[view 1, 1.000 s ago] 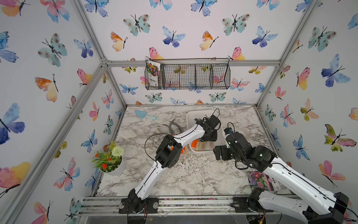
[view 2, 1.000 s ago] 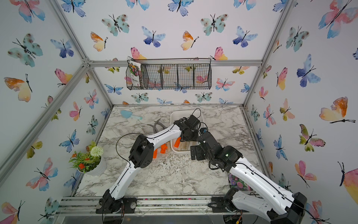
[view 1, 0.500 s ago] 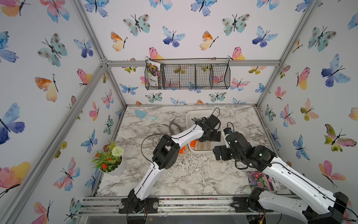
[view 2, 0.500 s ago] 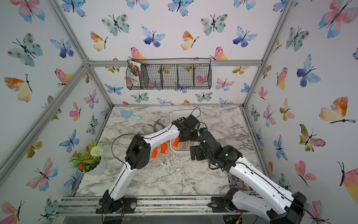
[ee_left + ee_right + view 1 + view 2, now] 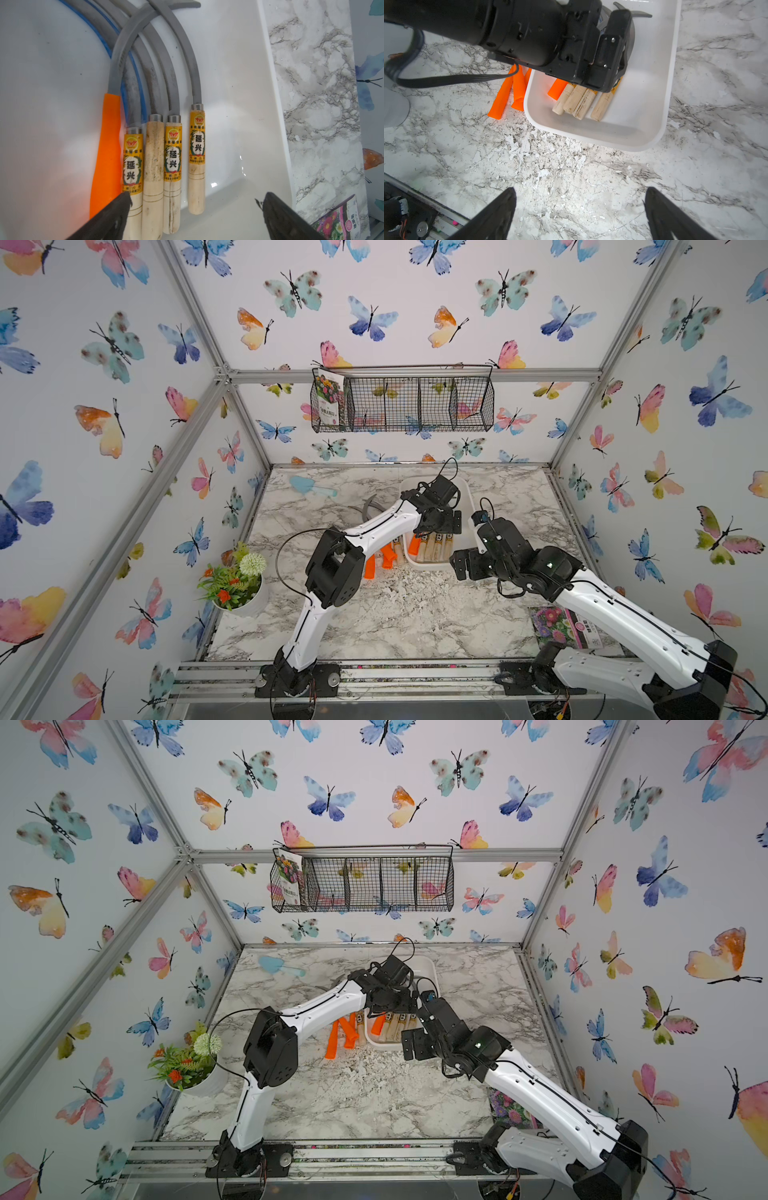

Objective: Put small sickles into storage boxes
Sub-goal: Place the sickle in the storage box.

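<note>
The white storage box (image 5: pixel 468 506) (image 5: pixel 432 969) (image 5: pixel 591 139) stands mid-table. Inside it lie several small sickles side by side: one with an orange handle (image 5: pixel 107 145) and several with pale wood handles (image 5: pixel 152 166) (image 5: pixel 577 99), their grey blades curving together. Three more orange-handled sickles (image 5: pixel 386 558) (image 5: pixel 340 1036) (image 5: pixel 508 93) lie on the marble just left of the box. My left gripper (image 5: pixel 440 526) (image 5: pixel 193 199) hovers over the handles in the box, open and holding nothing. My right gripper (image 5: pixel 465 566) (image 5: pixel 579 197) is open over bare marble in front of the box.
A light blue trowel shape (image 5: pixel 311 487) lies at the back left. A potted plant (image 5: pixel 237 585) stands at the left edge and a seed packet (image 5: pixel 565 626) lies front right. A black wire basket (image 5: pixel 403 404) hangs on the back wall.
The left gripper's jaws have opened over the box and its elbow has swung slightly left. The right arm has moved slightly left.
</note>
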`<state>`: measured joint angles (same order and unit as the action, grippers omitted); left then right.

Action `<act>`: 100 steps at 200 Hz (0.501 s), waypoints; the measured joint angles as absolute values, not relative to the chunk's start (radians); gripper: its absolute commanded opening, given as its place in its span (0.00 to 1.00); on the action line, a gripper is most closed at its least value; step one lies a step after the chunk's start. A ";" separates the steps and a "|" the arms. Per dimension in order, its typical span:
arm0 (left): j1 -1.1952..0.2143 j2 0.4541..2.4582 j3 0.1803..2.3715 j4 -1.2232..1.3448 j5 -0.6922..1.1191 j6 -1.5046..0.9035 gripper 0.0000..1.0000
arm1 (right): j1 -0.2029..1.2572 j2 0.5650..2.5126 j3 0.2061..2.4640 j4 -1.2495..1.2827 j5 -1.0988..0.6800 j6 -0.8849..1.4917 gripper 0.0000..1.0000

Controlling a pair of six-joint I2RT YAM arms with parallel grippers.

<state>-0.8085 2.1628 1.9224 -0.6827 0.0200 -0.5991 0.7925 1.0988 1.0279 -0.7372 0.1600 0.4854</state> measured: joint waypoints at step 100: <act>-0.740 1.949 1.697 -0.716 -0.009 -0.580 0.96 | 0.793 1.158 1.028 -0.644 0.099 0.505 0.98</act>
